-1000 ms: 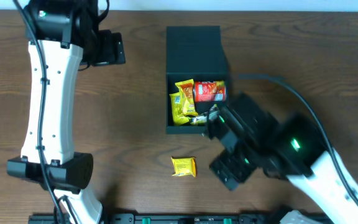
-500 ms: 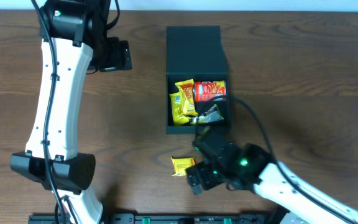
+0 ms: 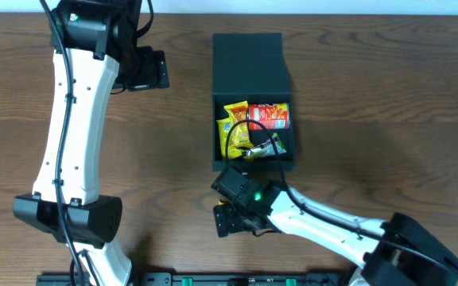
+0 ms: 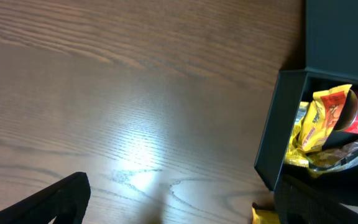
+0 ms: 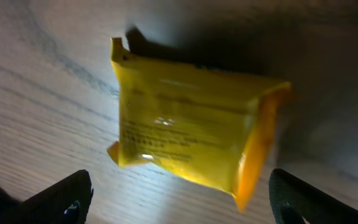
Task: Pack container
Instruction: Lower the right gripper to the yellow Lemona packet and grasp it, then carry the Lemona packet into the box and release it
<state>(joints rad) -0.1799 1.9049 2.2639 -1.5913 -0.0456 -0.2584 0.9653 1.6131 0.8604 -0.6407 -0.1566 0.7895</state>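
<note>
The dark teal container (image 3: 247, 56) stands at the back centre with its flap lid open. Inside it lie yellow snack packets (image 3: 234, 131) and a red can (image 3: 269, 117). In the left wrist view the container (image 4: 284, 130) shows at the right edge. My right gripper (image 3: 230, 214) hovers in front of the container, over a loose yellow packet that it hides from above. In the right wrist view that packet (image 5: 188, 130) lies flat on the table, and my right gripper (image 5: 179, 208) is open above it. My left gripper (image 3: 143, 70) is open and empty, left of the container.
The wooden table (image 3: 388, 119) runs all round. The left arm's white links (image 3: 66, 135) cross the left side. A dark rail (image 3: 237, 278) lines the front edge. The loose packet's corner (image 4: 263, 216) shows at the bottom of the left wrist view.
My right gripper has swung from the container's front right corner leftwards and now sits over the loose yellow packet. The left arm shifted slightly right early on, then held still.
</note>
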